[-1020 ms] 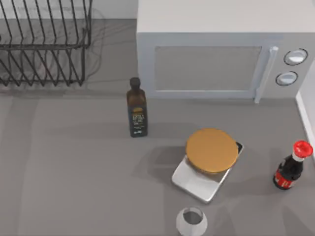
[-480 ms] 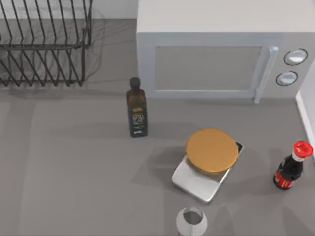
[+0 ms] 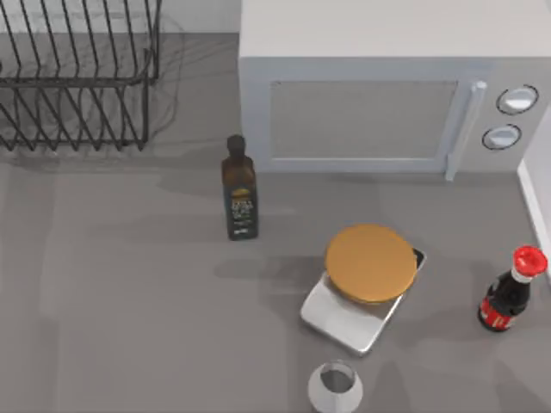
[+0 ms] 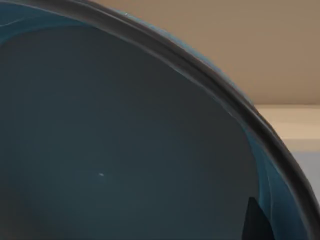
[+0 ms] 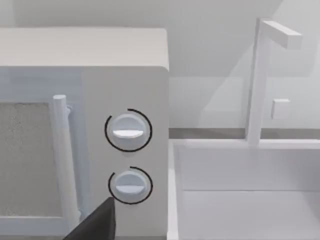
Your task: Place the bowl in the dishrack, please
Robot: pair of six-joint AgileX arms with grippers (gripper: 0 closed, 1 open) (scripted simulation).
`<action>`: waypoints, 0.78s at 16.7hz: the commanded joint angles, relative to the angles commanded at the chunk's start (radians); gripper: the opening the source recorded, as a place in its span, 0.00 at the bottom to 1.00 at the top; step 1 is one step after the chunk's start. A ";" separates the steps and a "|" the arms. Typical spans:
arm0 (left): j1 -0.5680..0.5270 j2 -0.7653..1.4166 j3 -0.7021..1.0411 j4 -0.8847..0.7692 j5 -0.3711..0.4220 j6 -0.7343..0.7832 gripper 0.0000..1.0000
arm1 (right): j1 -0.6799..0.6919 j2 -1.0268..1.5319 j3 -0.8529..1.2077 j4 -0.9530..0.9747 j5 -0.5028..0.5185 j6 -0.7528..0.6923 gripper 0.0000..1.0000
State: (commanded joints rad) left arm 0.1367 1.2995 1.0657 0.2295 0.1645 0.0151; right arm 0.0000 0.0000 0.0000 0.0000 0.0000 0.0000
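Glossy blue, greying toward its bottom, the large round bowl (image 4: 125,140) looms right before my left wrist camera, seemingly carried; my left pincer's grip I cannot tell. Next: lowering it between the black thin-wire dishrack's (image 3: 77,82) tines at the desk's far left.

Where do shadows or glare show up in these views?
Top view: soft shadows on the table beside the dark bottle and scale. Left wrist view: glossy bowl interior, dim, one tiny highlight speck. Right wrist view: microwave with a bright white glint on its upper knob.
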 joint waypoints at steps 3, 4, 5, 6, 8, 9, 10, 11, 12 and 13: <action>-0.025 0.191 -0.047 0.256 -0.021 0.002 0.00 | 0.000 0.000 0.000 0.000 0.000 0.000 1.00; -0.033 0.246 -0.064 0.335 -0.028 0.002 0.00 | 0.000 0.000 0.000 0.000 0.000 0.000 1.00; -0.041 0.297 -0.080 0.405 -0.035 0.002 0.00 | 0.000 0.000 0.000 0.000 0.000 0.000 1.00; -0.049 0.341 -0.096 0.463 -0.041 0.002 0.00 | 0.000 0.000 0.000 0.000 0.000 0.000 1.00; -0.062 0.411 -0.123 0.550 -0.052 0.001 0.00 | 0.000 0.000 0.000 0.000 0.000 0.000 1.00; -0.066 0.435 -0.133 0.578 -0.056 0.001 0.00 | 0.000 0.000 0.000 0.000 0.000 0.000 1.00; -0.069 0.451 -0.140 0.595 -0.058 0.001 0.00 | 0.000 0.000 0.000 0.000 0.000 0.000 1.00; -0.070 0.456 -0.142 0.601 -0.059 0.001 0.00 | 0.000 0.000 0.000 0.000 0.000 0.000 1.00; -0.070 0.456 -0.142 0.601 -0.059 0.001 0.00 | 0.000 0.000 0.000 0.000 0.000 0.000 1.00; -0.070 0.456 -0.142 0.601 -0.059 0.001 0.00 | 0.000 0.000 0.000 0.000 0.000 0.000 1.00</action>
State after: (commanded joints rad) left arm 0.0667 1.7555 0.9237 0.8304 0.1056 0.0157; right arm 0.0000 0.0000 0.0000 0.0000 0.0000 0.0000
